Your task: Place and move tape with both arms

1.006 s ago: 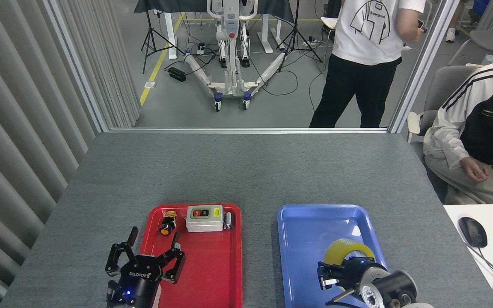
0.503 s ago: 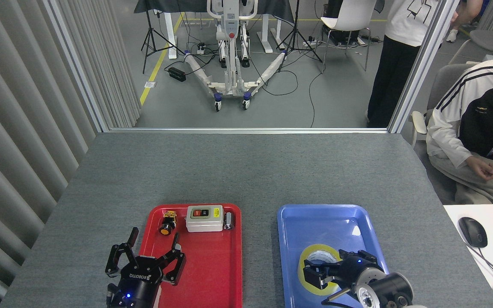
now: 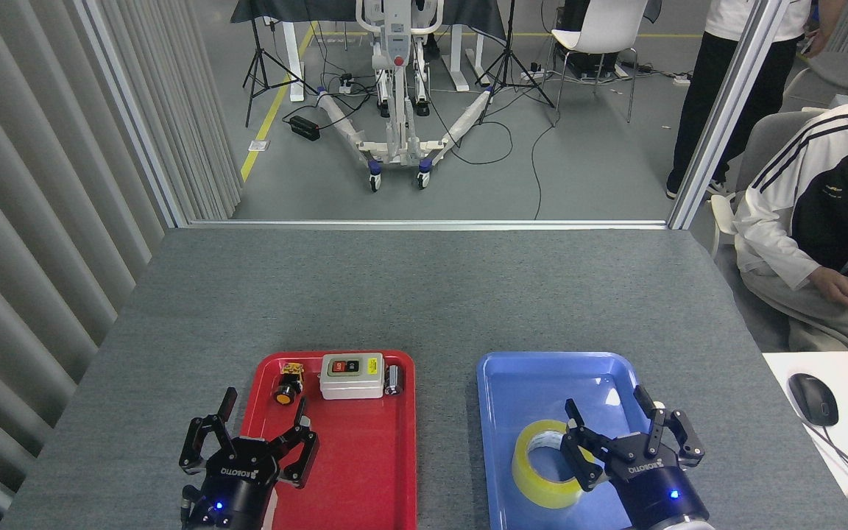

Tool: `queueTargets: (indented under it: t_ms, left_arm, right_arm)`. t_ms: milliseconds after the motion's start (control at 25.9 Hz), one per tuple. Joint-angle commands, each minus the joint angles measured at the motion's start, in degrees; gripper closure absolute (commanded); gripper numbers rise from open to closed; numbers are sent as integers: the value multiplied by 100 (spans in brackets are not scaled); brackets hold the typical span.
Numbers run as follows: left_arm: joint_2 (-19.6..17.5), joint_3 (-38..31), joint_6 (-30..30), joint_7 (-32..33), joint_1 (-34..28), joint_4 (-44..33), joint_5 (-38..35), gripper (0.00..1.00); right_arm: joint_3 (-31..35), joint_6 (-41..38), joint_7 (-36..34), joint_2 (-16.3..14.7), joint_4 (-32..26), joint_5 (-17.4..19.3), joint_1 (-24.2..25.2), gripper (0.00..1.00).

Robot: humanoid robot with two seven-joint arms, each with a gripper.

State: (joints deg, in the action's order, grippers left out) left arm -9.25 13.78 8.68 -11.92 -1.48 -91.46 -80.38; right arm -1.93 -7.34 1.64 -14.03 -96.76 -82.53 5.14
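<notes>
The tape (image 3: 546, 464) lies flat in the blue tray (image 3: 527, 375), in the near half, core hole facing up. It appears to rest on the tray floor and no finger holds it.

The right gripper (image 3: 626, 434) stands just right of the roll with its fingers (image 3: 575, 423) spread open; the nearest finger overlaps the roll's right edge in this view, and contact cannot be confirmed. Nothing is held.

The left gripper (image 3: 247, 434) sits at the near left edge of the red tray (image 3: 383, 471), fingers spread open and empty, well apart from the tape. The red tray carries a white switch box (image 3: 351, 375), a yellow-capped push button (image 3: 288, 386) and a small metal cylinder (image 3: 393, 380) along its far end; none is disturbed.

Assessment: the placing part reads as done, with the roll set down in the blue tray and free of the right gripper. The moving part, with the left arm taking a share, shows no sign of having begun. The grey surface (image 3: 424, 294) between and beyond the trays holds nothing of the task.
</notes>
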Motion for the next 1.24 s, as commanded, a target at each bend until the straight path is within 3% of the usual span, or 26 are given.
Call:
queueTargets:
  t_ms: [0, 464, 657, 1199]
  left_arm:
    - [11, -16, -94, 40, -2, -3, 5, 0]
    - [82, -200, -288, 67, -2, 94, 22, 0]
    - [82, -271, -296, 489, -2, 85, 31, 0]
    - [134, -534, -296, 524, -54, 50, 40, 0]
  right_arm:
    - [8, 462, -445, 23, -1, -158, 154, 1]
    - [-27, 1429, -410, 305, 26, -122, 181, 1]
    - [-45, 1429, -410, 322, 70, -96, 198, 1]
    - [-247, 1385, -454, 225, 96, -87, 304, 0]
